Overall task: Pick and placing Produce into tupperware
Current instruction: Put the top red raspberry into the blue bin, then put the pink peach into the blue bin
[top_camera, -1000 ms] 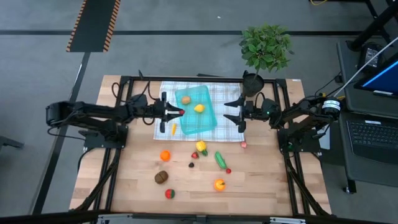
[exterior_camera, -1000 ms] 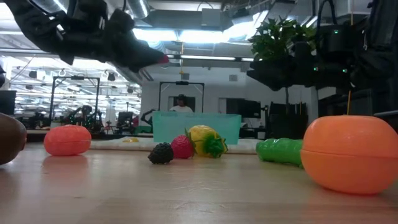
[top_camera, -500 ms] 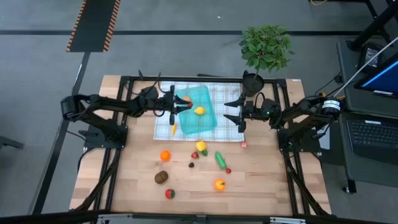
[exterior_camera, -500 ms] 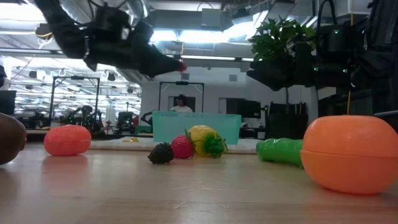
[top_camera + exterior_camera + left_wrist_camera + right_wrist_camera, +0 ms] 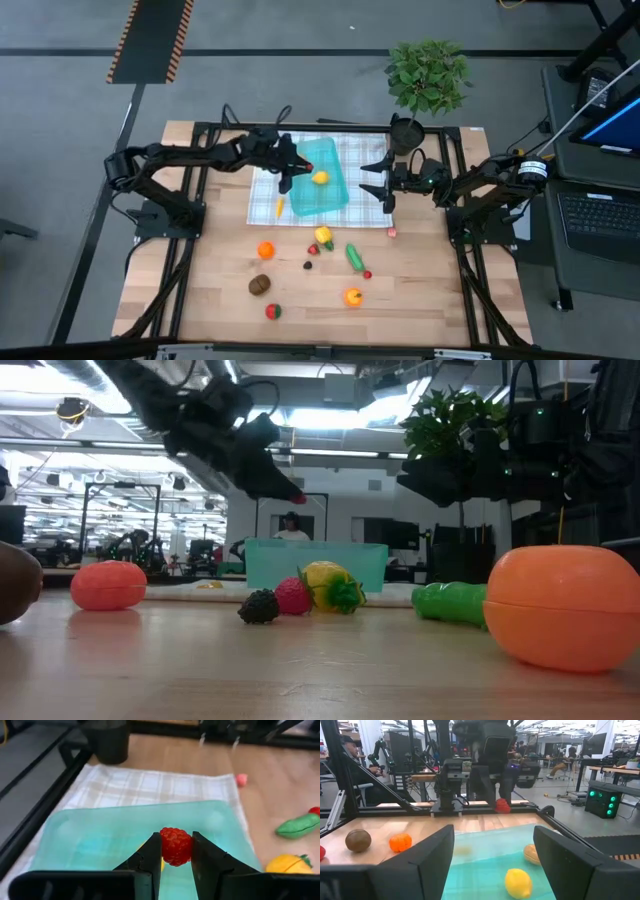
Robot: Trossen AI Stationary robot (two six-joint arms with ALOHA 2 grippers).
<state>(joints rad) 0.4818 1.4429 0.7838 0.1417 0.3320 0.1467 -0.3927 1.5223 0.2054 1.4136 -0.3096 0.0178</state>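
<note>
Robotics lab: rows of robot rigs, monitors.

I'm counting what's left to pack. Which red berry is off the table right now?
The raspberry pinched in the left gripper above the blue container; the other red ones lie on the wood.

light wood table. checked cloth at the far edge, middle, potted plant just beside its far right corner. loose on the bare wood toward the near edge: orange, kiwi, yellow piece with a green top, cucumber, dark berry, second orange, small pink piece right of the cloth.
</note>
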